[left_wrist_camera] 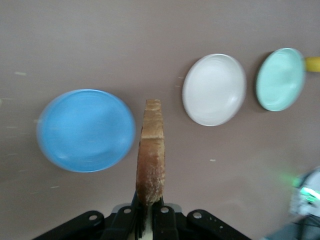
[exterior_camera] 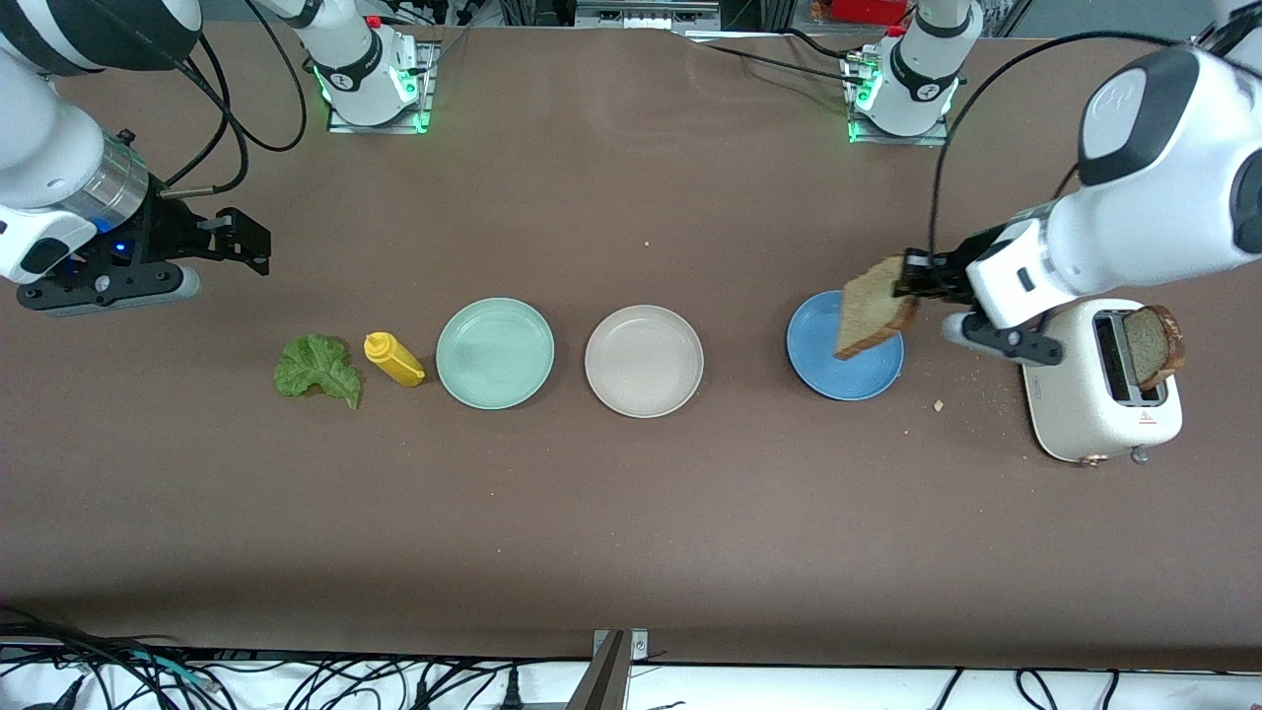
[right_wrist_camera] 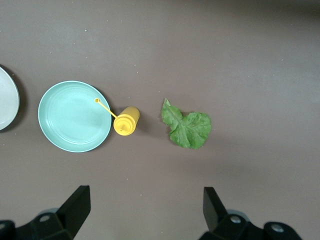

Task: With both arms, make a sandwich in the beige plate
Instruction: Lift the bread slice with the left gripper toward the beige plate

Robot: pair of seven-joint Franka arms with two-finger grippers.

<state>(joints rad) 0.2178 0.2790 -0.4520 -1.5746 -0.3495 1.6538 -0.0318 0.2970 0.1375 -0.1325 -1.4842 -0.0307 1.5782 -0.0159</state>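
Left gripper [exterior_camera: 905, 287] is clamped on a bread slice [exterior_camera: 874, 308], hanging it over the blue plate [exterior_camera: 845, 375]. Beige plate [exterior_camera: 644, 361] sits bare between the blue and mint green plate [exterior_camera: 494, 352]. Right gripper [right_wrist_camera: 145, 207] waits, fingers spread wide, above the lettuce leaf [right_wrist_camera: 186, 127].

Brown bread slice [exterior_camera: 874, 314], beige plate [exterior_camera: 644, 361]

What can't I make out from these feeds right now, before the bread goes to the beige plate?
- Left gripper: front view, the held bread slice covers one of its fingertips.
- Blue plate: front view, part of it sits under that slice.
- Second slice: lower part hidden in the toaster slot.
- Right gripper: right wrist view, the edge cuts off its fingers' base.
- Beige plate: right wrist view, mostly cut by the edge.
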